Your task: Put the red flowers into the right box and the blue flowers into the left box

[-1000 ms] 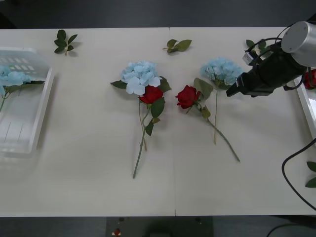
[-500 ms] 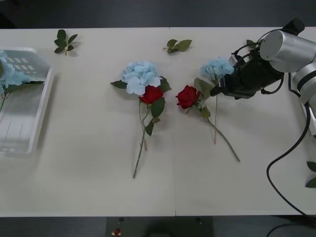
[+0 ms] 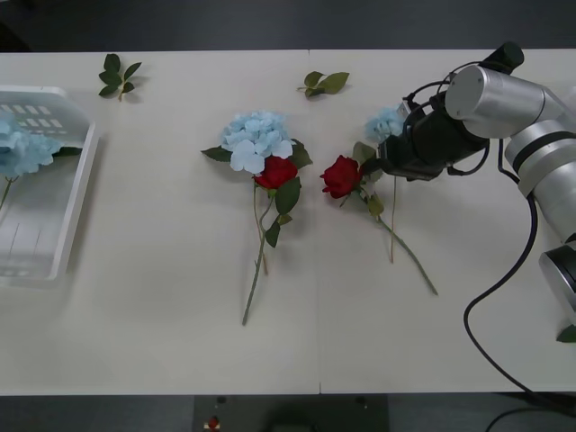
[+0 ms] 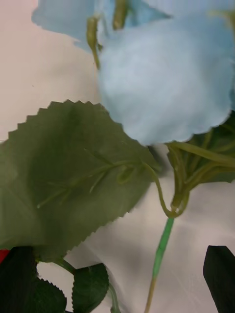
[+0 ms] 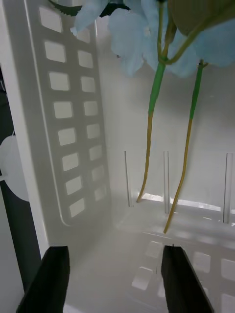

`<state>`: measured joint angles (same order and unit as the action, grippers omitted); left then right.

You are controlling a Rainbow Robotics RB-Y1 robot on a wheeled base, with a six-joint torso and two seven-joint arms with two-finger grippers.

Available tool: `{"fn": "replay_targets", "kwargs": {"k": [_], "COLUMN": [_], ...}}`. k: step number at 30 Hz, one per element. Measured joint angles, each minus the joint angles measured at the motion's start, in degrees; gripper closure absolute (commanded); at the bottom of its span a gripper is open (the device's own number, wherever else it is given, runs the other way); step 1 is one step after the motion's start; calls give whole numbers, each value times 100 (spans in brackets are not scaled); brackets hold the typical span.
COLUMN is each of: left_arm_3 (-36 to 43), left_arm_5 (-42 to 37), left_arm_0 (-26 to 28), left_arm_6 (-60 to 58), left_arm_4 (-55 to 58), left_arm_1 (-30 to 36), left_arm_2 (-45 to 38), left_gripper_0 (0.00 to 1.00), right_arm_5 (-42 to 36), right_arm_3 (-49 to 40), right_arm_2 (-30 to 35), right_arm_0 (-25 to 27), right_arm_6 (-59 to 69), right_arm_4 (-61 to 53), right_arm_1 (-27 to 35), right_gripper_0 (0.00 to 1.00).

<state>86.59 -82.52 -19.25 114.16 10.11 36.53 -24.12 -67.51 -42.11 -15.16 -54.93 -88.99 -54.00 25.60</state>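
Note:
Two red flowers lie mid-table. A blue flower touches the left rose. Another blue flower is partly hidden under my right gripper, which hovers low over it beside the right rose. In the right wrist view its pale petals, a green leaf and a stem sit just ahead of the open right gripper. The left box holds blue flowers. My left gripper is open inside the box, below their two stems. The right box is out of view.
Loose leaf sprigs lie at the table's far side. Long stems stretch toward the near edge. The left box's slotted wall rises close beside my left gripper. A black cable hangs from the right arm.
My right arm has swung left, and its gripper now covers much of the right blue flower, close to the right rose. The blue flowers in the left box have shifted slightly.

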Motion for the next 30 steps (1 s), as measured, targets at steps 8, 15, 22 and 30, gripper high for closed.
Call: {"fn": "replay_targets", "kwargs": {"k": [8, 15, 22, 30], "left_arm_3": [904, 1876, 3168, 3363], "left_arm_5": [-1098, -2012, -2687, -2608], "left_arm_0": [0, 0, -1, -3], "left_arm_6": [103, 110, -1075, -2626], "left_arm_4": [1041, 1950, 1948, 1921], "left_arm_1": [0, -39, -857, -1221], "left_arm_2": [0, 0, 84, 1377], "left_gripper_0": [0, 0, 0, 0], "right_arm_5": [170, 387, 467, 467], "right_arm_3": [5, 153, 256, 257], "right_arm_2": [0, 0, 0, 0], "right_arm_0": [0, -2, -2, -3], "right_arm_6": [44, 169, 169, 169], "right_arm_4": [70, 70, 74, 98], "right_arm_1": [-82, -85, -144, -203], "right_gripper_0": [0, 11, 44, 93]}}
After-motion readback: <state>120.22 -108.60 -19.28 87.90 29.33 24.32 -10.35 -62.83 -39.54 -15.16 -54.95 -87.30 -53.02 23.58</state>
